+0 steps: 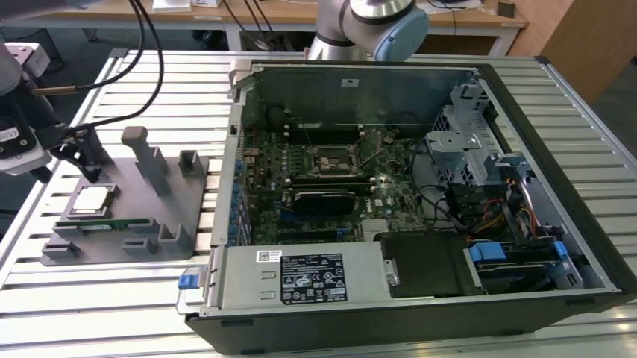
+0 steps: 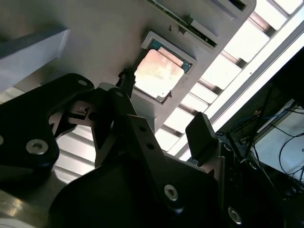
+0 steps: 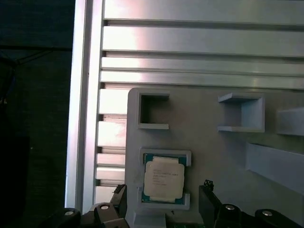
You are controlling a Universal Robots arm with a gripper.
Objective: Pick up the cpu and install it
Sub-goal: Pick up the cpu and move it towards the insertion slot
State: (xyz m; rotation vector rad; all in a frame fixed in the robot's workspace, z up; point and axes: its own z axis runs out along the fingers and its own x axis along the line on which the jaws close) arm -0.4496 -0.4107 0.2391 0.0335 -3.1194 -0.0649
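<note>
On the slatted table, beside the open case, the cpu lies flat in a pocket of the grey fixture, directly under the gripper, whose fingers are spread and empty, flanking the chip and seemingly clear of it.

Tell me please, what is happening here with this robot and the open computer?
The arm's gripper hangs open above the cpu, one finger toward each side of it, gripping nothing. The cpu lies in its recess on the grey holder, which stands beside the open computer case. It is not yet picked up.
</note>
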